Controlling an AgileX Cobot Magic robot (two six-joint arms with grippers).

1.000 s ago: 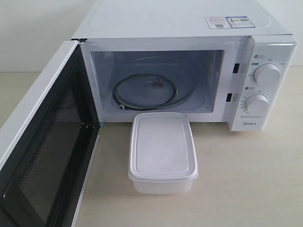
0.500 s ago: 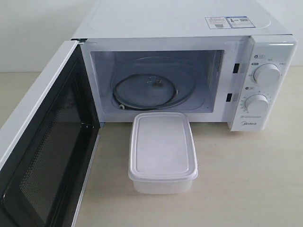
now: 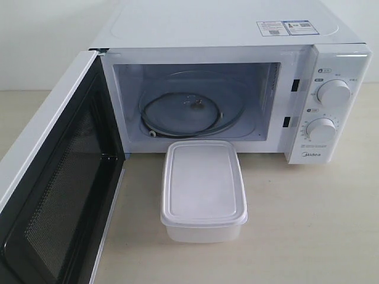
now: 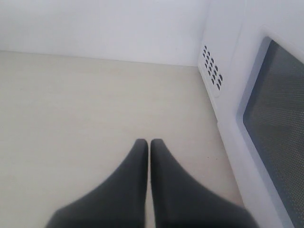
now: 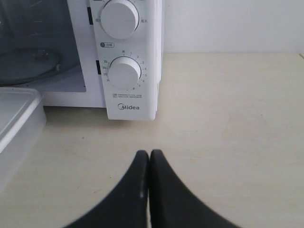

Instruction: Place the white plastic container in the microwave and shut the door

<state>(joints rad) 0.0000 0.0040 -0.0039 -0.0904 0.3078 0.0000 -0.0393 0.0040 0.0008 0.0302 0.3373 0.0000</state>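
Note:
The white plastic container (image 3: pixel 203 188), lid on, sits on the table just in front of the microwave (image 3: pixel 237 35), whose cavity holds a glass turntable (image 3: pixel 189 112). The door (image 3: pixel 56 177) stands swung wide open to the left, black inner face showing. Neither gripper appears in the exterior view. My left gripper (image 4: pixel 149 142) is shut and empty over bare table, beside the door's outer face (image 4: pixel 278 128). My right gripper (image 5: pixel 149 153) is shut and empty, in front of the dial panel (image 5: pixel 124 73), with the container's corner (image 5: pixel 16 118) off to one side.
The light wooden table (image 3: pixel 308 225) spreads right of the container and in front of the control panel. A white wall (image 4: pixel 104 23) stands behind. Two round dials (image 3: pixel 333 93) sit on the microwave's right panel.

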